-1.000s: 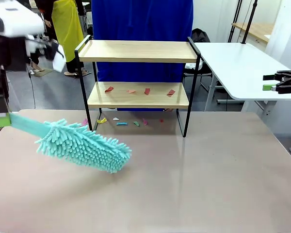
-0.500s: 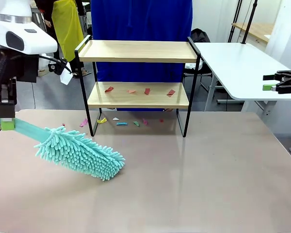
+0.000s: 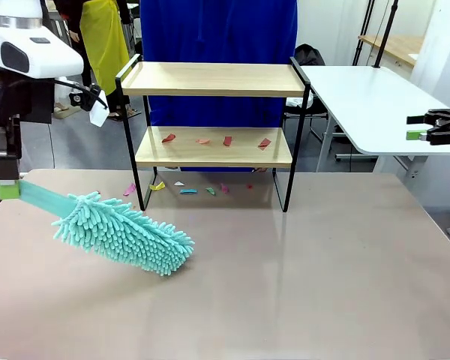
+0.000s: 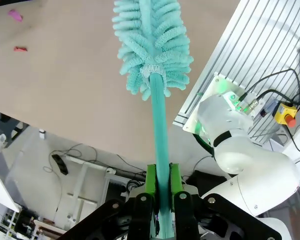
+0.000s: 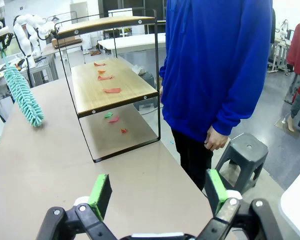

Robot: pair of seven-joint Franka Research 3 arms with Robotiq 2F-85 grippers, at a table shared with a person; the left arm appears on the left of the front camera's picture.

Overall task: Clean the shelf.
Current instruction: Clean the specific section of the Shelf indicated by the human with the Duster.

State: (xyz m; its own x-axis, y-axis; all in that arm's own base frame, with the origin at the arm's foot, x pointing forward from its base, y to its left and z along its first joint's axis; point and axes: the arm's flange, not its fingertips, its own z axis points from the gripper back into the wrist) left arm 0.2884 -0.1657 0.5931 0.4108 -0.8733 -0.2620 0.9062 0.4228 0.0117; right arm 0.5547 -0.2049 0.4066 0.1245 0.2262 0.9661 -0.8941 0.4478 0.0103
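Note:
The shelf (image 3: 214, 79) stands at the table's far middle, with red and orange paper scraps (image 3: 226, 140) on its lower board (image 3: 214, 156). More coloured scraps (image 3: 188, 190) lie on the table beneath it. At the table's left edge my left gripper (image 3: 7, 189) is shut on the handle of a teal fluffy duster (image 3: 124, 234), whose head rests tilted on the table, left of and in front of the shelf. In the left wrist view the green pads (image 4: 151, 181) clamp the duster's handle (image 4: 160, 135). My right gripper (image 5: 157, 192) is open with nothing in it, off to the right (image 3: 411, 127), facing the shelf (image 5: 107, 85).
A person in a blue hoodie (image 5: 215, 65) stands right behind the shelf. A grey stool (image 5: 242, 152) is beside the person. A white table (image 3: 367, 97) stands at the back right. The near and right parts of the brown table (image 3: 322, 285) are bare.
The duster head has slid a little left and toward the near side, and the left arm's wrist has shifted. The right gripper has stayed where it was.

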